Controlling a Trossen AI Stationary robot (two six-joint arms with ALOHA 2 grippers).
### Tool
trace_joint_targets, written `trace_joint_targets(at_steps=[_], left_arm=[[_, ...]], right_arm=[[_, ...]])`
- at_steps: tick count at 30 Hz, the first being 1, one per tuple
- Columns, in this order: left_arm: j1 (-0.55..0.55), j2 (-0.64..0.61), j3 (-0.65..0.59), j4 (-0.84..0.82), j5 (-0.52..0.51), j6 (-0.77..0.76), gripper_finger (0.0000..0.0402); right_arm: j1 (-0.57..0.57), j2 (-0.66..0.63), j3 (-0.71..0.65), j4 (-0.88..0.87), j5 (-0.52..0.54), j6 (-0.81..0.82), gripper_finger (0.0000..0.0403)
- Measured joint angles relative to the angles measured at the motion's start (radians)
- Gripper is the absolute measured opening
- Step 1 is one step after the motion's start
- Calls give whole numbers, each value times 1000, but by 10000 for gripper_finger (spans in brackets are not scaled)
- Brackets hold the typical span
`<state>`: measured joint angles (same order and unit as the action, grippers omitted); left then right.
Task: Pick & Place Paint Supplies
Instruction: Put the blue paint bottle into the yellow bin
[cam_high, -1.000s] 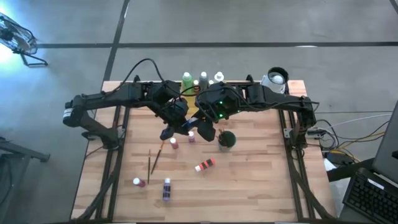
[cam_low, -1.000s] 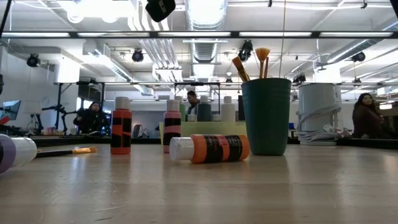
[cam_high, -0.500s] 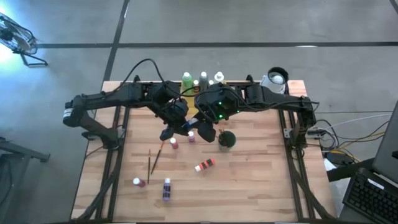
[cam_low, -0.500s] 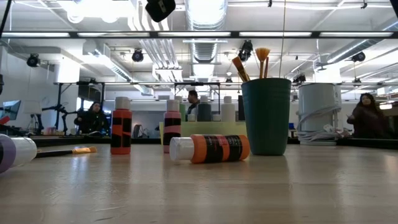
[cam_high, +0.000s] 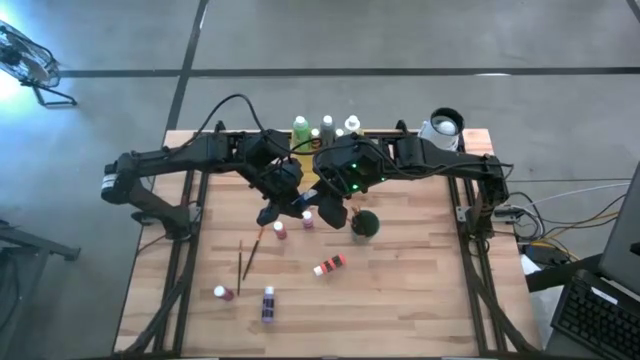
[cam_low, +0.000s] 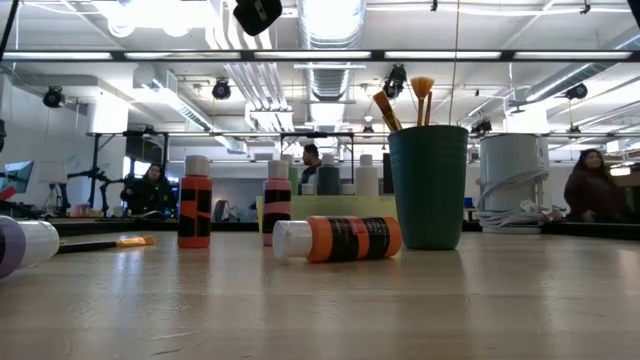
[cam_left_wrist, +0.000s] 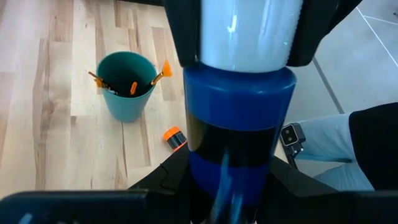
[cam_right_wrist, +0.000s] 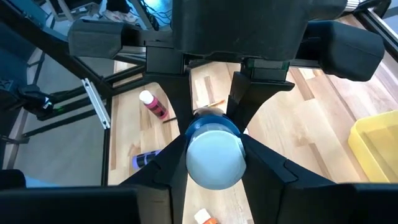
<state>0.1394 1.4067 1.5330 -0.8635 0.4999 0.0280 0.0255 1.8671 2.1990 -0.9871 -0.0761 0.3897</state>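
Observation:
A blue paint bottle (cam_left_wrist: 239, 118) with a white cap (cam_right_wrist: 214, 155) hangs in the air above the table's middle, between both grippers. My left gripper (cam_high: 290, 207) is shut on its blue body and my right gripper (cam_high: 320, 205) is shut on its cap end. The dark green cup (cam_high: 365, 224) stands upright just right of them with brushes in it. Loose paint bottles lie on the wood: a red one (cam_high: 329, 265) on its side, two small ones (cam_high: 281, 229) upright, and a purple one (cam_high: 268, 303) near the front. A thin brush (cam_high: 248, 255) lies flat. My left gripper pinches the bottle's blue body at its lower end (cam_left_wrist: 230, 171) between its two fingers, one on either side. The bottle runs on away from the fingers, cap end farthest, lifted clear of the table. My right gripper has the white cap (cam_left_wrist: 245, 37) between its two fingers (cam_right_wrist: 171, 165), coming at the bottle end-on from the cap side, so the cap's top faces its wrist. The bottle is clear of the table.
The yellow tray (cam_right_wrist: 376, 146) lies at the far side beneath the arms. Five bottles (cam_high: 327, 126) stand on the table's far edge, and a white roll (cam_high: 443, 124) at the far right corner. Bare wood stretches along the near right.

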Motion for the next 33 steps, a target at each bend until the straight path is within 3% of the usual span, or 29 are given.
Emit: trace_joint_targets(at_steps=[6, 15, 19, 26, 33], left_arm=[[0, 0, 0, -2, 1, -2, 133], [21, -40, 0, -28, -32, 6, 229], [42, -94, 0, -54, -170, 6, 239], [44, -199, 0, -49, -549, -4, 228], [44, -293, 1, -34, -684, -27, 222]], right_arm=[[0, 0, 0, 0, -1, 3, 113], [-5, -30, 4, -76, 23, 3, 113], [-16, -51, 5, -182, 102, 9, 113], [-126, -52, -2, -331, 189, 19, 113], [-297, -50, -84, -320, 192, -45, 113]])
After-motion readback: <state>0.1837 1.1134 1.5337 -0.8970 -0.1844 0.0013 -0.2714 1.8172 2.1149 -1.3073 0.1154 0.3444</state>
